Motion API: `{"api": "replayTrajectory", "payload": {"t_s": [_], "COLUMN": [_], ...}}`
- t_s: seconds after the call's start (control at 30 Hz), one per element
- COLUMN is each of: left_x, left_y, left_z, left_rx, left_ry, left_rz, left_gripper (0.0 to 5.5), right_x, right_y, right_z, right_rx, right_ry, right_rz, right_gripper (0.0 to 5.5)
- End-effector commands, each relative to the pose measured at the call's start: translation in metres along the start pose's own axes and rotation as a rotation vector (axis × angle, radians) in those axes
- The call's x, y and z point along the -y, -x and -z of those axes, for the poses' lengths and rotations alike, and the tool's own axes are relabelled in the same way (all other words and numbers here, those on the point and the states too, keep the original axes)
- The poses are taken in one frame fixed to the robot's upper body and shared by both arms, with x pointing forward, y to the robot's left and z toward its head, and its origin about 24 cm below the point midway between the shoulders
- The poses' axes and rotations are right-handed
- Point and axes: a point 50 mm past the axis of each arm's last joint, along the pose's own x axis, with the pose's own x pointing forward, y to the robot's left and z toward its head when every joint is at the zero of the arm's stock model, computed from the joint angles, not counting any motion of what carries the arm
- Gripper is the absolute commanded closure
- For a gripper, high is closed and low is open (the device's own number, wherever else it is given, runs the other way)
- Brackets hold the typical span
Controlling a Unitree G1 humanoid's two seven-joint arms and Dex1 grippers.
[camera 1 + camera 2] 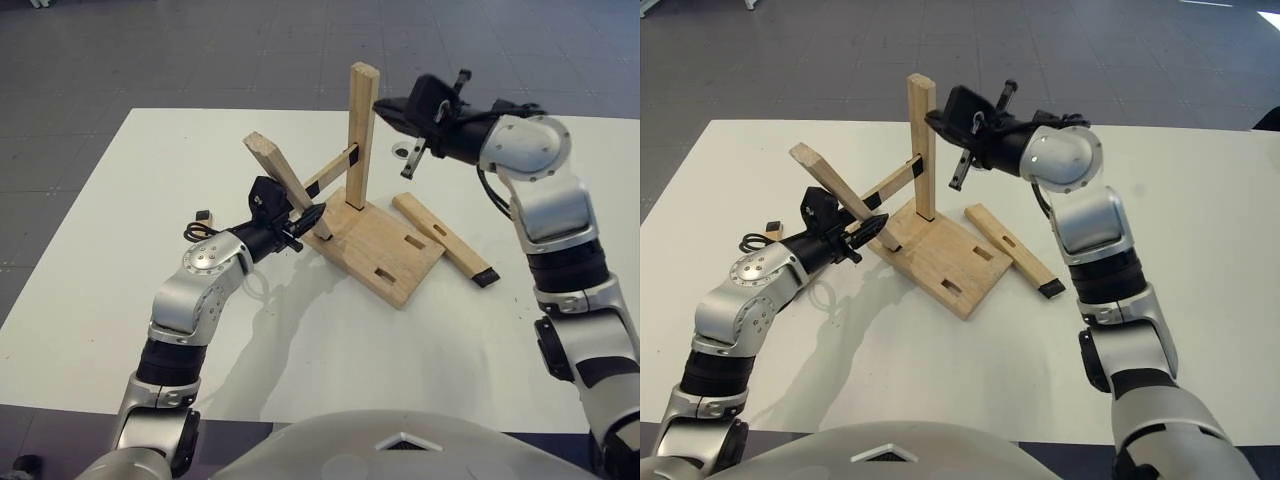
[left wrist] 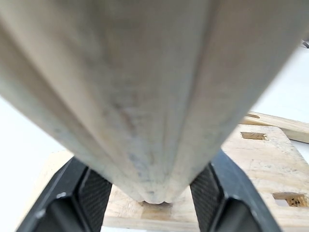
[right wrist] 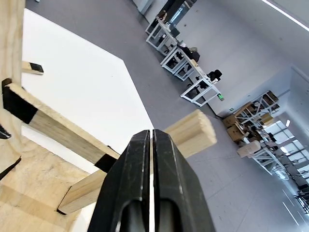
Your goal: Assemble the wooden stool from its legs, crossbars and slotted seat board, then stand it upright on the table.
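Wood looks stiff and light: left gripper (image 1: pixel 314 216) clamps the tilted leg (image 1: pixel 278 168) low, near the seat board (image 1: pixel 390 255); right gripper (image 1: pixel 382 106), closed empty, sits beside the upright leg (image 1: pixel 360 150).

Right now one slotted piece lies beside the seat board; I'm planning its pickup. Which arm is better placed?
Likely right. The slotted piece lies right of the seat board, nearer the right gripper, shut and empty; the left gripper clamps the tilted leg.

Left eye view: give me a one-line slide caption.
Left gripper holds the tilted leg at the seat board while the shut right gripper sits beside the upright leg.
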Motion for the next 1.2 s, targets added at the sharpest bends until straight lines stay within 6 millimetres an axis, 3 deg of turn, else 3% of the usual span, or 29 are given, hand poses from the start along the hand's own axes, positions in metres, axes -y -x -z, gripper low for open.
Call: {"api": "replayTrajectory", "payload": {"t_s": [0.03, 0.2, 0.33, 0.43, 0.5, 0.57, 0.63, 0.7, 0.77, 0.8, 0.93, 1.03, 1.13, 1.2], "left_x": [-0.004, 0.006, 0.005, 0.005, 0.006, 0.006, 0.007, 0.006, 0.003, 0.003, 0.005, 0.003, 0.000, -0.004], "left_y": [0.007, -0.002, -0.009, -0.011, -0.012, -0.011, -0.010, -0.011, -0.012, -0.013, -0.013, -0.015, -0.017, -0.019], "left_z": [0.044, 0.040, 0.035, 0.033, 0.033, 0.034, 0.035, 0.035, 0.035, 0.034, 0.035, 0.032, 0.029, 0.027], "left_rx": [-0.268, -0.252, -0.233, -0.225, -0.222, -0.225, -0.228, -0.231, -0.230, -0.225, -0.219, -0.209, -0.204, -0.203], "left_ry": [0.012, 0.015, 0.009, 0.010, 0.011, 0.014, 0.018, 0.019, 0.021, 0.024, 0.041, 0.037, 0.026, 0.017], "left_rz": [-0.051, -0.019, -0.029, -0.031, -0.031, -0.031, -0.034, -0.037, -0.052, -0.054, -0.063, -0.066, -0.060, -0.063], "left_gripper": [3.45, 3.45, 3.45, 3.45, 3.45, 3.45, 3.45, 3.45, 3.45, 3.45, 3.45, 3.45, 3.45, 3.45], "right_x": [-0.003, -0.008, 0.013, 0.029, 0.032, 0.017, -0.015, -0.044, -0.064, -0.063, -0.040, -0.001, 0.019, 0.012], "right_y": [-0.025, -0.045, -0.049, -0.049, -0.050, -0.059, -0.064, -0.052, -0.034, -0.029, -0.034, -0.033, -0.011, 0.017], "right_z": [-0.013, -0.006, -0.035, -0.061, -0.066, -0.042, 0.010, 0.067, 0.105, 0.112, 0.100, 0.065, 0.024, 0.006], "right_rx": [0.116, 0.136, 0.312, 0.413, 0.414, 0.279, 0.047, -0.204, -0.409, -0.452, -0.340, -0.112, 0.047, 0.079], "right_ry": [-0.147, -0.317, -0.423, -0.411, -0.389, -0.402, -0.511, -0.650, -0.700, -0.710, -0.836, -0.849, -0.743, -0.691], "right_rz": [-0.042, -0.072, 0.026, 0.086, 0.096, 0.040, -0.088, -0.161, -0.226, -0.219, -0.121, -0.003, 0.032, -0.004], "right_gripper": [5.40, 5.40, 5.40, 5.40, 5.40, 5.40, 5.40, 5.40, 5.40, 5.40, 5.40, 5.40, 5.40, 5.40]}}
